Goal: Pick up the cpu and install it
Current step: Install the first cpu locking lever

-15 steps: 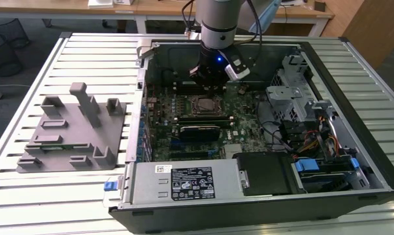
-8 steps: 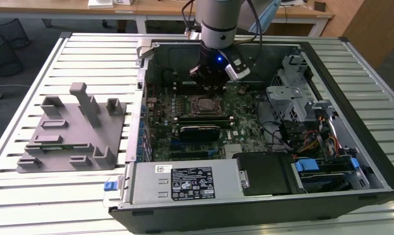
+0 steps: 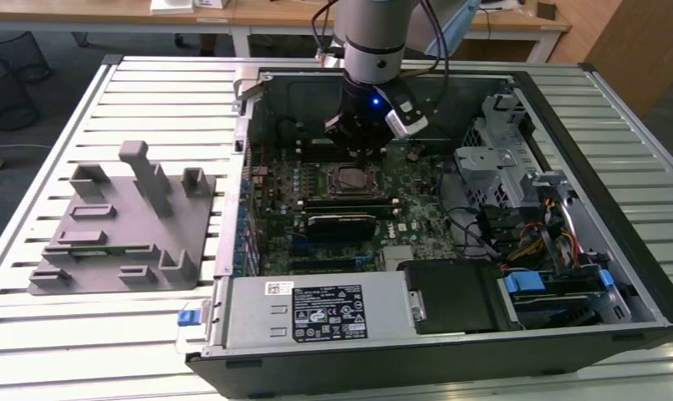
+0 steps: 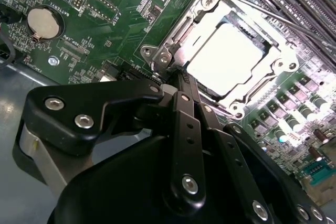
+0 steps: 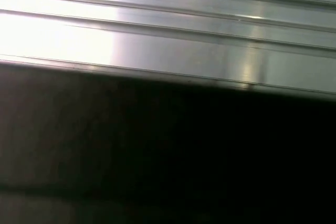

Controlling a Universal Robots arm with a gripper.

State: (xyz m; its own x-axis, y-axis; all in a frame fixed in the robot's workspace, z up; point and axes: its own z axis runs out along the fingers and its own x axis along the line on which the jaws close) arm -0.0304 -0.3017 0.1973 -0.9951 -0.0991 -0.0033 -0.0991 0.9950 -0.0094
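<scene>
The cpu (image 4: 231, 56), a flat square chip with a pale silver top, lies inside the metal socket frame (image 4: 273, 74) on the green motherboard (image 4: 105, 3) in the second wrist view. My gripper (image 4: 176, 77) hangs just beside one corner of that socket, its black fingers (image 4: 185, 124) drawn together with nothing seen between them. In the exterior view the gripper (image 3: 359, 154) stands low inside the open computer case, directly behind the socket (image 3: 348, 178).
The case walls (image 3: 604, 192) ring the motherboard, with a drive cage and cables on the exterior view's right. A black card (image 3: 342, 224) lies in front of the socket. A grey fixture with upright posts (image 3: 130, 217) stands on the slatted table at the exterior view's left.
</scene>
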